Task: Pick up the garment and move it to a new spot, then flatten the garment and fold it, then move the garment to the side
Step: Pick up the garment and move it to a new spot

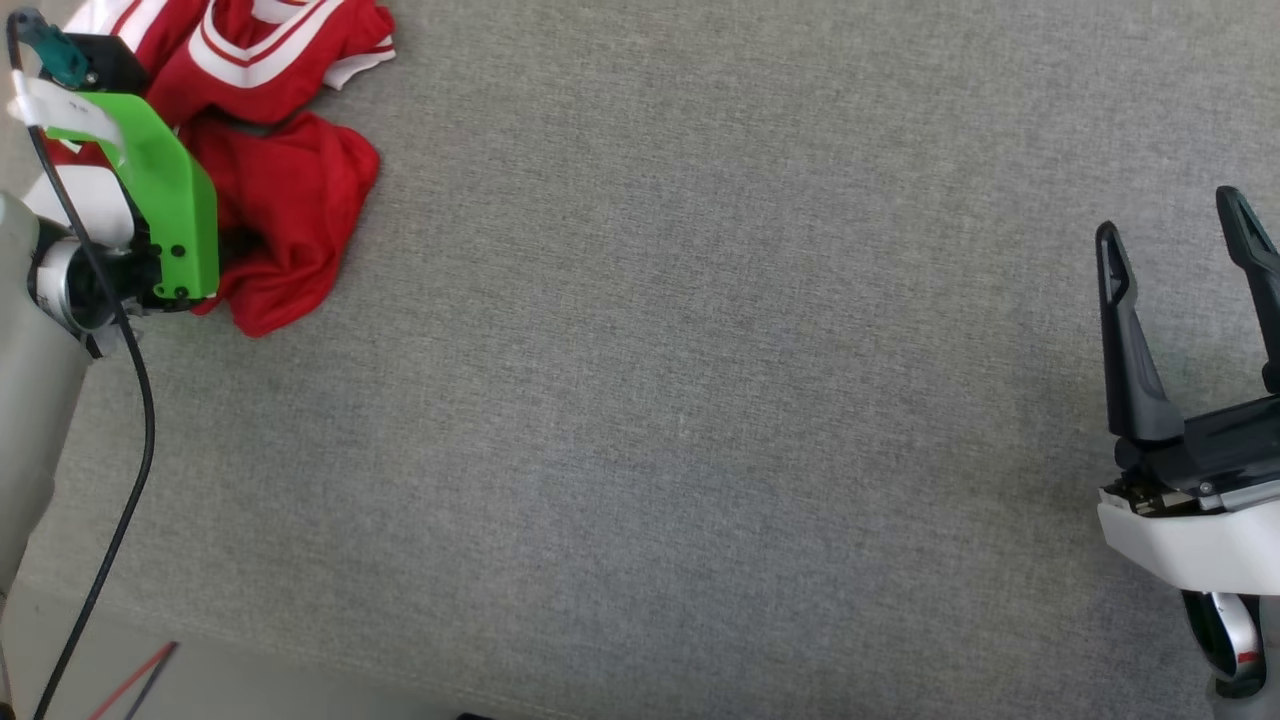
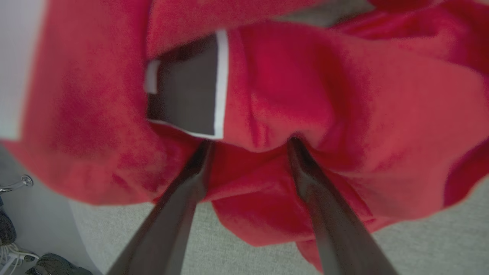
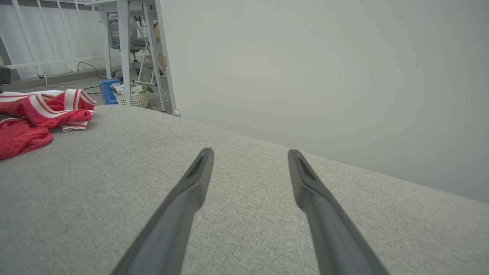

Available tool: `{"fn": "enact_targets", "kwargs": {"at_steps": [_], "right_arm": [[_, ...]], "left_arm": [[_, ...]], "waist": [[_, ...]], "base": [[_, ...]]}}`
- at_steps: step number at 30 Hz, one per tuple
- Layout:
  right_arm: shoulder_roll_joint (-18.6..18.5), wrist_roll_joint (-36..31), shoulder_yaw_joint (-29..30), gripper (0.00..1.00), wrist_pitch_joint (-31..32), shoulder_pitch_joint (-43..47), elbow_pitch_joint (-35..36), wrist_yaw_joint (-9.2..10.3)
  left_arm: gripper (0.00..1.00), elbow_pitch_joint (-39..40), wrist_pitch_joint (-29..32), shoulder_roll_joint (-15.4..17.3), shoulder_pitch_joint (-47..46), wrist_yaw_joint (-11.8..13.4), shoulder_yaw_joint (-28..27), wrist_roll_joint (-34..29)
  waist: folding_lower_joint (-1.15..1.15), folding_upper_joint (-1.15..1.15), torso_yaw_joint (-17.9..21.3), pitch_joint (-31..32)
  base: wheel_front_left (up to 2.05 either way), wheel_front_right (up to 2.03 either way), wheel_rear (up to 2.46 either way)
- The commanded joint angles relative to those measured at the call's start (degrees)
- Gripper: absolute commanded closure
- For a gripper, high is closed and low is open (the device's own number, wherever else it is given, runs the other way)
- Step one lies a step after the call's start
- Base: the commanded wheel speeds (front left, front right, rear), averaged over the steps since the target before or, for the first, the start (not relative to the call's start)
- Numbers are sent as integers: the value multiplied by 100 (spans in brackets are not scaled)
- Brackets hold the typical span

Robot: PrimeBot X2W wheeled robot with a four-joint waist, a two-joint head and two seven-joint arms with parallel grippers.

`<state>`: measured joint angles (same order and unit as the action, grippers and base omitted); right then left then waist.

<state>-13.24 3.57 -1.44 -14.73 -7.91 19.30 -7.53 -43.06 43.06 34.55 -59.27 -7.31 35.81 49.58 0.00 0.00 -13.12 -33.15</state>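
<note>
Left claw (image 2: pixel 250 141) of mine open around crumpled garment (image 2: pixel 305 76), far left; right claw (image 1: pixel 1168 212) open, idle. Every step seemingly remains.

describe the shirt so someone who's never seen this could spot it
Start with the wide grey fabric-covered table. At its far left, at the left gripper, lies a crumpled red jersey T-shirt. Its white, red-striped trim stands out against the plain grey.

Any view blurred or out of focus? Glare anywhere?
Left wrist view: shirt very close, soft and smeared; left gripper slightly soft too. Head view: sharp, flat even light, weave of the gray surface readable. Right wrist view: right gripper slightly soft, no glare.
</note>
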Motion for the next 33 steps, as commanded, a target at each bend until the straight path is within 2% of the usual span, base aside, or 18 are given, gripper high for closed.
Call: {"fn": "enact_targets", "kwargs": {"at_steps": [1, 7, 8, 14, 17, 23, 30, 33], "right_arm": [[-12, 71, 28, 0, -27, -133, 23, 4], [33, 111, 35, 0, -27, -129, -16, 4], [42, 113, 33, 0, -27, -119, -31, 4], [160, 172, 65, 0, -27, -11, -109, 4], [266, 215, 112, 0, -27, 80, -168, 4], [479, 265, 185, 0, -27, 258, -255, 4], [663, 268, 313, 0, -27, 397, -274, 4], [726, 266, 383, 0, -27, 420, -265, 4]], "left_arm": [[0, -153, 98, -161, 15, -16, 123, 41], [0, -587, 141, -439, 133, -16, 392, 53], [100, -601, 99, -443, 142, -17, 430, 55], [100, -290, -718, -93, -40, -17, 679, -89], [100, 62, -1166, 100, -164, -17, 782, -33], [100, 973, -1669, 379, -424, -17, 1233, -30], [100, 2105, -1879, 304, -734, -17, 1888, 7], [100, 2471, -1960, 114, -902, -17, 2200, -40]], "waist": [[0, 0, 111, -142], [0, 0, 144, -167], [0, 0, 140, -136], [0, 0, 66, 292], [0, 0, 21, 641], [0, 0, 3, 1275], [0, 0, 271, 1709], [0, 0, 488, 1792]], "base": [[0, 0, 0], [0, 0, 0], [0, 0, 0], [0, 0, 0], [0, 0, 0], [0, 0, 0], [0, 0, 0], [0, 0, 0]]}}
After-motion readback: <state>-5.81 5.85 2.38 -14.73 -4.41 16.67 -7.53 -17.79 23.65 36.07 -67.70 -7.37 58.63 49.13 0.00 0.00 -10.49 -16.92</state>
